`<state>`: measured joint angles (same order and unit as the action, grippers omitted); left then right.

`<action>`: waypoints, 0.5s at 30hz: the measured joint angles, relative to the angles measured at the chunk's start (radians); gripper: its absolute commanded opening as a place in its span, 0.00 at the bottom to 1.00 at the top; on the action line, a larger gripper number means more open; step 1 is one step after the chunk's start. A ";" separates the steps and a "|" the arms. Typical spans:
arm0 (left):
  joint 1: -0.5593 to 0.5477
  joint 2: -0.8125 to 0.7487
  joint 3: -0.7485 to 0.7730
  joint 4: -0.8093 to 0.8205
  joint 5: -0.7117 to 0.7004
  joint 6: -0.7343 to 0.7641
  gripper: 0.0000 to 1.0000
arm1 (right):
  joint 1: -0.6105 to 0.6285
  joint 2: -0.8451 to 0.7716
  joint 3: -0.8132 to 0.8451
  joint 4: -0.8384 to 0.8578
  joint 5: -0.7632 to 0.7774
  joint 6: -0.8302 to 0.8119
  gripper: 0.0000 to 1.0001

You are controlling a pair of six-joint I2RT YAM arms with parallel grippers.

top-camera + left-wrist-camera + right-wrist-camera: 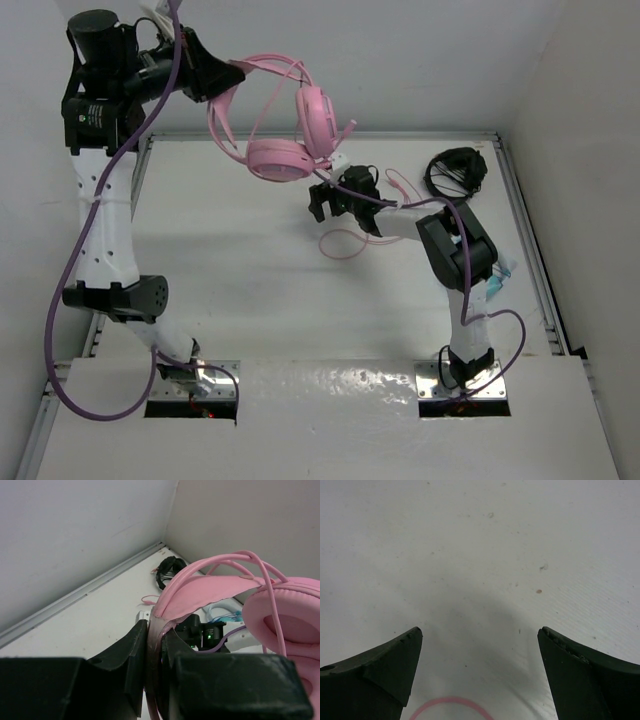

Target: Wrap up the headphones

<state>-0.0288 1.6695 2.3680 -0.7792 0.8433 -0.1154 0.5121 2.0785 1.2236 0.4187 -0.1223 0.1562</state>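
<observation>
The pink headphones (290, 140) hang in the air above the back of the table, earcups down. My left gripper (222, 78) is shut on their pink headband (200, 587), high at the back left. The thin pink cable (345, 245) trails down and lies in a loop on the table. My right gripper (318, 203) is open and empty, low over the table just below the earcups; a bend of the cable (451, 702) shows at the bottom of the right wrist view between its fingers (385, 662).
Black headphones (457, 172) with a coiled cable lie at the back right corner, also seen in the left wrist view (169, 570). White walls close the table at the back and right. A blue-white item (500, 275) lies by the right arm.
</observation>
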 measured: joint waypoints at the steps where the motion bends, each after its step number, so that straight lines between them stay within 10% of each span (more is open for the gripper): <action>1: 0.012 0.001 0.000 0.005 0.010 -0.019 0.00 | -0.001 0.000 -0.008 0.002 0.017 -0.002 0.94; 11: 0.153 0.022 0.000 0.114 0.076 -0.187 0.00 | 0.004 -0.051 -0.173 -0.068 0.179 -0.041 0.93; 15: 0.171 0.031 0.000 0.131 0.066 -0.198 0.00 | 0.006 -0.107 -0.215 -0.091 0.213 -0.061 0.58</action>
<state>0.1425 1.7004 2.3680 -0.6479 0.9092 -0.3134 0.5182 1.9717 1.0088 0.3275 0.0906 0.0956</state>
